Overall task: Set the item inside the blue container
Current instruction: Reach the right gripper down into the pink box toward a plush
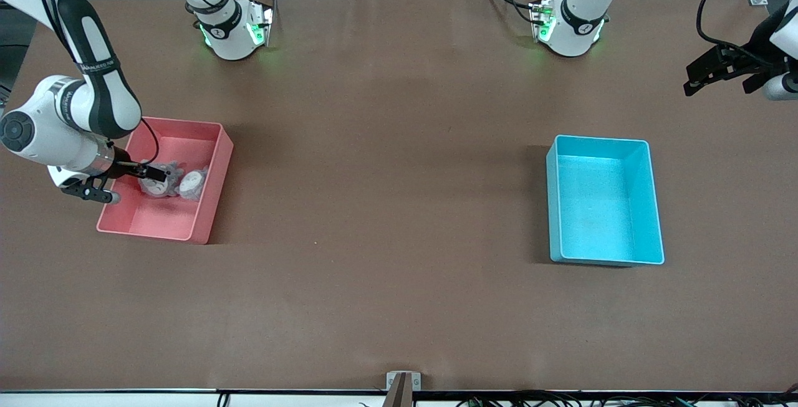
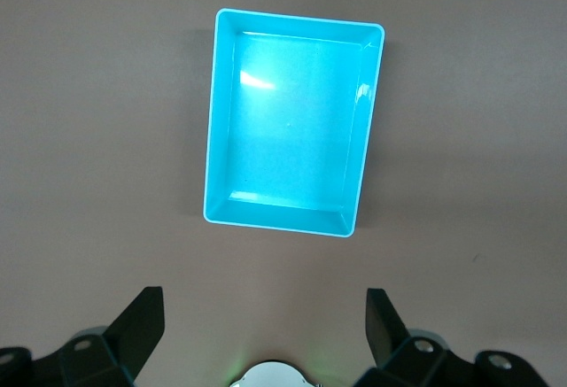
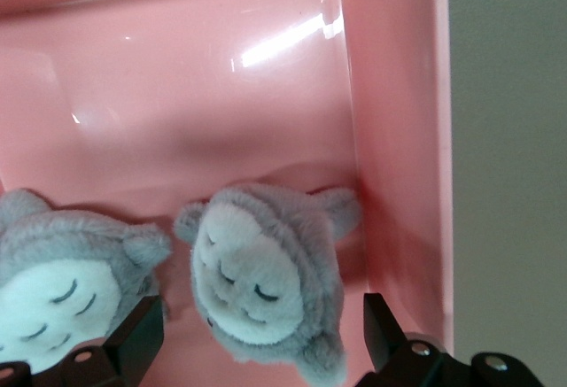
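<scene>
Two grey plush toys with white faces lie in a pink bin (image 1: 212,192) at the right arm's end of the table. My right gripper (image 1: 153,173) hangs open inside that bin. In the right wrist view one plush toy (image 3: 266,281) lies between its spread fingers (image 3: 383,327), close to the bin's wall and not pinched; the other plush toy (image 3: 58,285) lies beside it. The blue container (image 1: 552,207) stands empty toward the left arm's end. My left gripper (image 1: 717,81) waits open in the air past that container's end, looking down on the blue container (image 2: 211,139).
The pink bin's walls (image 3: 399,139) stand close round the right gripper (image 3: 261,334). Both robot bases (image 1: 234,30) stand along the table's edge farthest from the front camera. Bare brown table (image 1: 386,176) stretches between the two bins.
</scene>
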`<action>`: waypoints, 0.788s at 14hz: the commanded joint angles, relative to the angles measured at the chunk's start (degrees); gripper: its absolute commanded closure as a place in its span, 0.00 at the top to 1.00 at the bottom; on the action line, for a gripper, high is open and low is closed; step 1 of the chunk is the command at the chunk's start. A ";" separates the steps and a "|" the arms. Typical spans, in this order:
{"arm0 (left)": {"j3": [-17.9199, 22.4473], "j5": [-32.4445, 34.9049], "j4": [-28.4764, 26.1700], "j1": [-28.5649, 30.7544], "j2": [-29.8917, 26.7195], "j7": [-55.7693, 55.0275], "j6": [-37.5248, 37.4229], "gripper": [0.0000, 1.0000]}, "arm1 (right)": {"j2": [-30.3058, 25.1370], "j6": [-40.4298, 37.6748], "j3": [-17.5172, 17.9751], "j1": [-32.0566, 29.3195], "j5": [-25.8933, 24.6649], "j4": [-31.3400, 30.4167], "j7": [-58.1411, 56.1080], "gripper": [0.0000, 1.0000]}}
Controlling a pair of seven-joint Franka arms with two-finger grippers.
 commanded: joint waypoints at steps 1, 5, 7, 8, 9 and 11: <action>-0.13 -0.07 -0.49 0.27 -0.34 0.65 0.36 1.00 | 0.94 0.79 0.74 -1.05 0.83 0.27 -0.11 0.97; -0.13 -0.07 -0.93 0.27 -0.61 0.65 0.36 1.00 | 1.55 0.96 0.74 -0.96 0.83 0.27 -0.02 0.95; -0.13 -0.16 -1.02 0.27 -0.69 0.65 0.36 1.00 | 1.99 1.05 0.74 -1.05 0.83 0.44 -0.02 0.94; -0.13 -0.16 -1.37 0.27 -0.78 0.65 0.36 1.00 | 2.17 1.75 0.74 -1.05 0.83 0.36 0.06 0.93; -0.13 -0.16 -1.46 0.27 -0.87 0.65 0.36 1.00 | 2.52 1.93 0.74 -1.05 0.83 0.36 0.06 0.92; -0.13 -0.16 -1.46 0.27 -0.87 0.65 0.36 1.00 | 2.70 2.02 0.74 -1.05 0.83 0.36 0.15 0.90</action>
